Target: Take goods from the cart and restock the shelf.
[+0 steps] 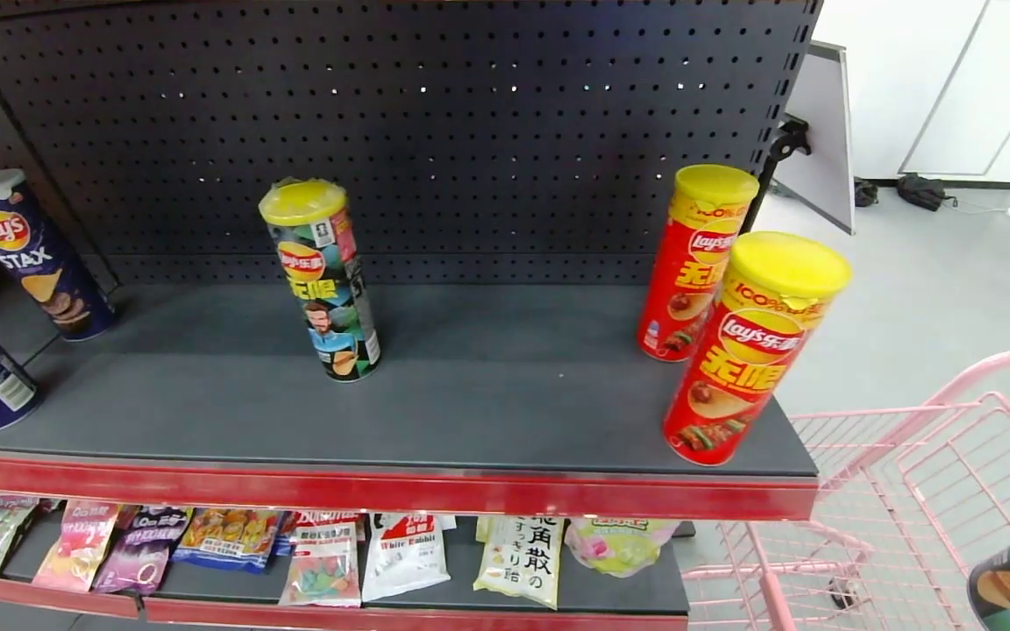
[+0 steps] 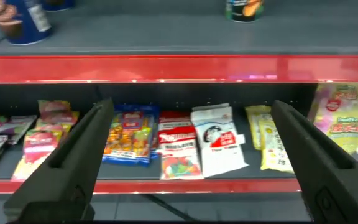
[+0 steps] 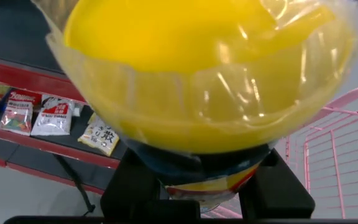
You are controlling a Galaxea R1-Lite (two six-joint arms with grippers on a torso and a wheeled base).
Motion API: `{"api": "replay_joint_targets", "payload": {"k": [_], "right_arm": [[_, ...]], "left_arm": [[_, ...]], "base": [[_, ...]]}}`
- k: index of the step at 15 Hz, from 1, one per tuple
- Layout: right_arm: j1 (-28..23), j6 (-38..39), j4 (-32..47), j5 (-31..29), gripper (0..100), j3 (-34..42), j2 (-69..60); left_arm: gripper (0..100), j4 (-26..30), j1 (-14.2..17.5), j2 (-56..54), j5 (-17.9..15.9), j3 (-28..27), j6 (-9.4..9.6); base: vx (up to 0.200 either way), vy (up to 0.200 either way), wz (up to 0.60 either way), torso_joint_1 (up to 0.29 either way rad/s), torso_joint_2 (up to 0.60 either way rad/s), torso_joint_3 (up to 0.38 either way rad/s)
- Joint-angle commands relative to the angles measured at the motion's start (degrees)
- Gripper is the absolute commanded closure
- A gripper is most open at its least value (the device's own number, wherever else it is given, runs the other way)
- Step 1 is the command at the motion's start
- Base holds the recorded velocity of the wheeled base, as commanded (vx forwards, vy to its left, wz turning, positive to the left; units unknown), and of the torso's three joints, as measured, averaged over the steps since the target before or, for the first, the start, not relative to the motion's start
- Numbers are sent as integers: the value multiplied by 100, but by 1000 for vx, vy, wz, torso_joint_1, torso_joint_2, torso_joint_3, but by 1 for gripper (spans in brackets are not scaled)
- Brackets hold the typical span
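**At the pink cart (image 1: 899, 491), a chip can (image 3: 197, 81) in the right grip**

Right gripper (image 3: 201, 190) is clamped around the yellow-lidded chip can, low beside the shelf (image 1: 487, 412). Left gripper (image 2: 194, 165) hangs level, facing the lower tier's snack bags (image 2: 185, 146), its fingers (image 2: 73, 165) spread wide apart.

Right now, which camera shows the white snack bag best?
Left wrist view: the white bag sits front-on between the fingers. Head view sees it from above, under the red shelf edge; right wrist view has it small, past the yellow-lidded can.
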Motion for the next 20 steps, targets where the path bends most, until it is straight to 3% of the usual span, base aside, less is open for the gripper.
{"api": "replay_joint_targets", "payload": {"k": [1,7,10,16,20], "right_arm": [[-31,-9,-5,-16,100,26,-181],[110,53,39,547,100,246,-612],[119,53,47,898,100,290,-726],[145,53,39,1250,100,369,-752],[189,53,47,1637,100,554,-1086]], "left_arm": [[0,0,2,-2,1,1,1],[0,0,2,-2,1,1,1],[0,0,11,-2,1,1,1],[0,0,2,6,1,1,1],[0,0,2,6,1,1,-25]], "base": [[0,200,0,2,2,2],[0,200,0,1,3,1],[0,0,0,0,0,0],[200,0,0,-1,1,2],[0,0,0,0,0,0]]}}
